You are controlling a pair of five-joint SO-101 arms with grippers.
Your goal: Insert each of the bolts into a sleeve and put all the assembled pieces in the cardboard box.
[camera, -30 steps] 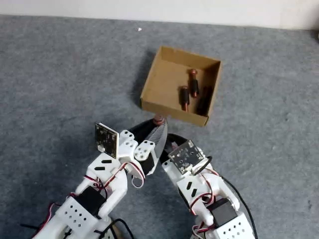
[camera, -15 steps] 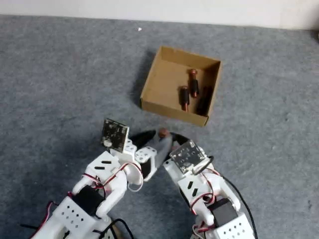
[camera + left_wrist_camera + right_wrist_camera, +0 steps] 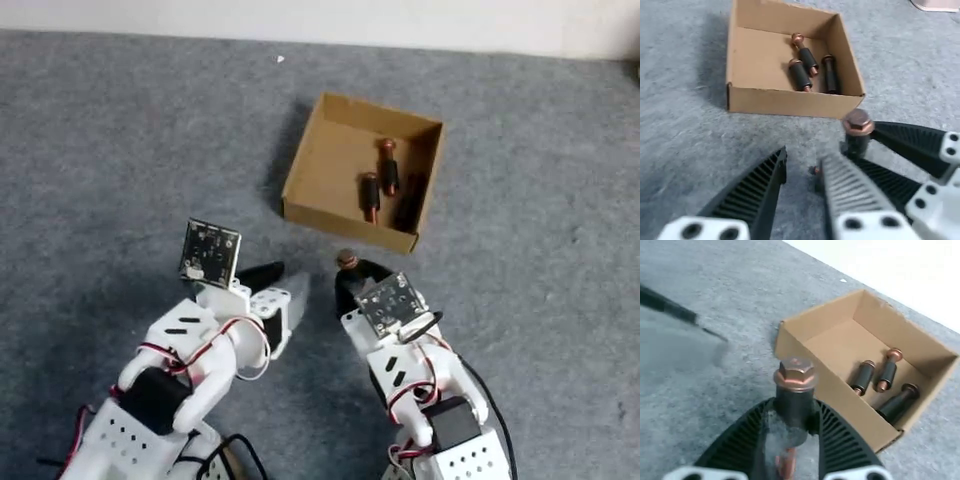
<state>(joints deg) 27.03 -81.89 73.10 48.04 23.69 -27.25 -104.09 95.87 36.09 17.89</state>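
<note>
My right gripper is shut on a black sleeve with a copper bolt through it, held upright just in front of the cardboard box; the hex head points up. In the right wrist view the jaws clamp the sleeve and the bolt's tip shows below. To the left of it my left gripper is open and holds nothing. The left wrist view has its gripper apart, with the held piece just beyond. Three assembled pieces lie inside the box.
Grey carpet covers the table on every side. The box's near wall stands a short way past both grippers. A pale strip of wall runs along the far edge.
My left gripper has let go of the bolt, opened and drawn back to the left. The right gripper keeps the assembled piece and has shifted slightly right.
</note>
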